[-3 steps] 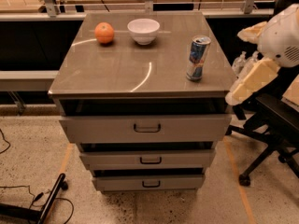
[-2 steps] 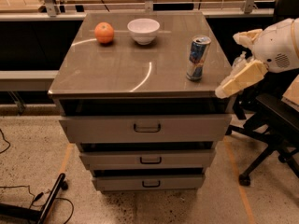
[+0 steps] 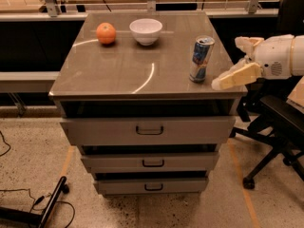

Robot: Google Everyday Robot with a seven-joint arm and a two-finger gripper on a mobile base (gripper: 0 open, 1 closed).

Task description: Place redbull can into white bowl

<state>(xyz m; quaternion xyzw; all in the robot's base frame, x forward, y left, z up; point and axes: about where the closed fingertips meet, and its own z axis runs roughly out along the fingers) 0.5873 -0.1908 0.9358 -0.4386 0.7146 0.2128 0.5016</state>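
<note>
Light: dim, warm, from above. Glare: curved arc on cabinet top [image 3: 118, 61], left of the fingers [image 3: 235, 78]; gripper [image 3: 241, 61], spread, at its right edge. Shadow: black drawer recess [image 3: 142, 109] below-left.

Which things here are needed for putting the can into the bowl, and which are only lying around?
For the job:
- redbull can, upright near the right edge of the cabinet
- white bowl, at the back
- gripper, just right of the can, jaws open

Lying about:
- orange, left of the bowl
- office chair, beside the cabinet
</note>
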